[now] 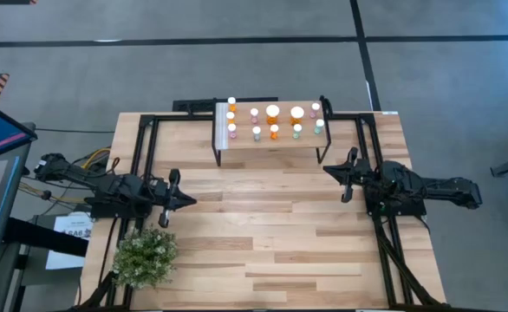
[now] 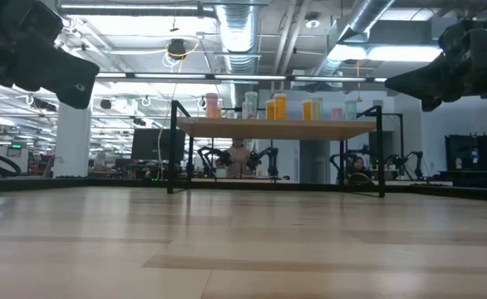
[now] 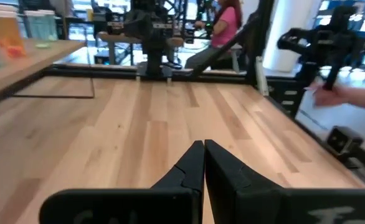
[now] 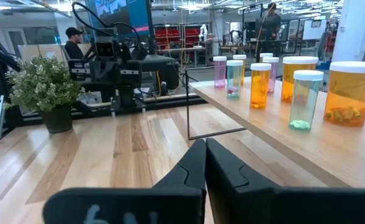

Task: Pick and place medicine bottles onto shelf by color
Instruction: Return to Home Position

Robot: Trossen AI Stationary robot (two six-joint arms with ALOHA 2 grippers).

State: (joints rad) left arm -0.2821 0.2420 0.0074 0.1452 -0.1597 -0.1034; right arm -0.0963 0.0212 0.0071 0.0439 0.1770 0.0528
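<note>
**Both arms drawn back, bottles up on the shelf**

Left gripper (image 1: pixel 191 201) low over the table (image 1: pixel 263 251) on its left side, pointing inward, fingers (image 3: pixel 189 167) pressed together and holding nothing. Potted plant (image 1: pixel 146 256) just beside that arm, toward the near edge. Shelf (image 1: pixel 280 146) at the far middle of the table, between the two arms and well apart from the left one. Medicine bottles (image 1: pixel 273 111) upright on its top in rough rows, orange, pink and pale green, white caps up; every bottle in view on the shelf, none on the tabletop. Right gripper (image 1: pixel 326 170) on the right side, near the shelf's right legs but not touching, fingers (image 4: pixel 192 165) likewise closed and empty.

Judged stage: sorting apparently done, retreat to rest in hand. For a clean finish, pull each arm straight back from the centre, right arm first away from the shelf legs, left arm wide of the plant, with no sweep across the shelf top.
</note>
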